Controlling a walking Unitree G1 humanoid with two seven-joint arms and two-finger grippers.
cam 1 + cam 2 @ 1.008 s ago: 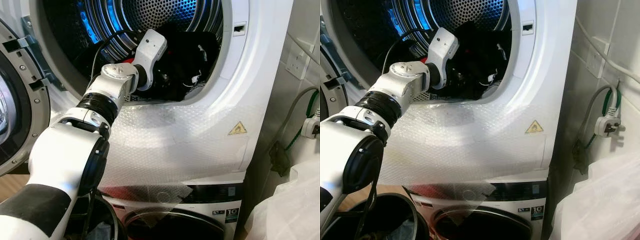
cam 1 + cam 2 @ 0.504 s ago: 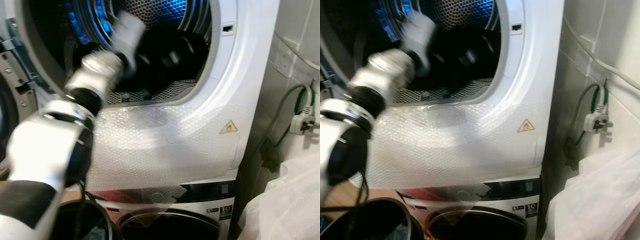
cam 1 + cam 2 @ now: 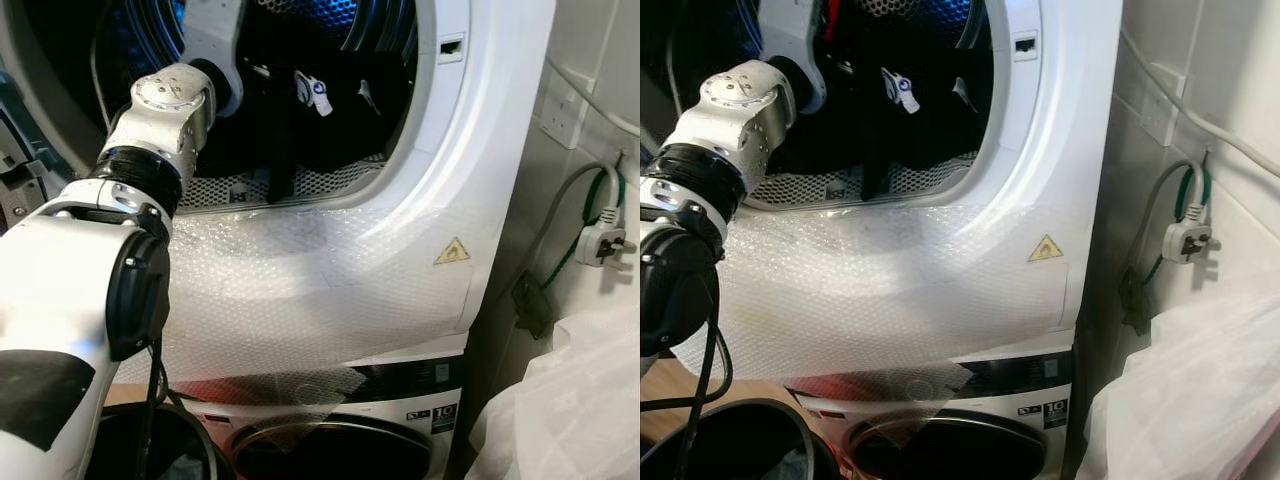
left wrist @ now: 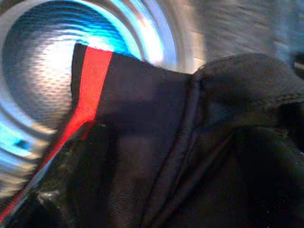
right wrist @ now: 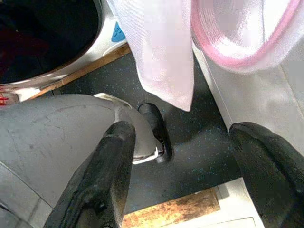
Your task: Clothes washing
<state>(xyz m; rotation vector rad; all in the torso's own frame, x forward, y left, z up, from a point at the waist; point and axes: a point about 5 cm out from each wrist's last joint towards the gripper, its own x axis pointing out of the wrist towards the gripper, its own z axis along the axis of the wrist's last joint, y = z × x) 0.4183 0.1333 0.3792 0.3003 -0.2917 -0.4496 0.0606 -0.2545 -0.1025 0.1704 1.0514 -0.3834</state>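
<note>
Bubble wrap (image 3: 320, 290) covers the dryer (image 3: 480, 150) front. The left tool's grip on the black garment (image 3: 300, 110), at 12 o'clock, is unclear; right tool (image 5: 190, 175) hangs spread.

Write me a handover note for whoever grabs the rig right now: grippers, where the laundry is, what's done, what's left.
Left arm reaches into the open upper drum; its fingers are hidden behind dark clothing, so grip state can't be confirmed. Its wrist camera is pressed up against black fabric with a red stripe.
Right gripper hangs idle and open above the floor, holding nothing, beside a white mesh laundry bag with pink trim.
Black garment is lifted, one strip hanging to the drum's front lip. More dark clothes sit inside.
Done: door open, garment raised.
Left: probably draw the clothes out; confirm the grip first.
</note>
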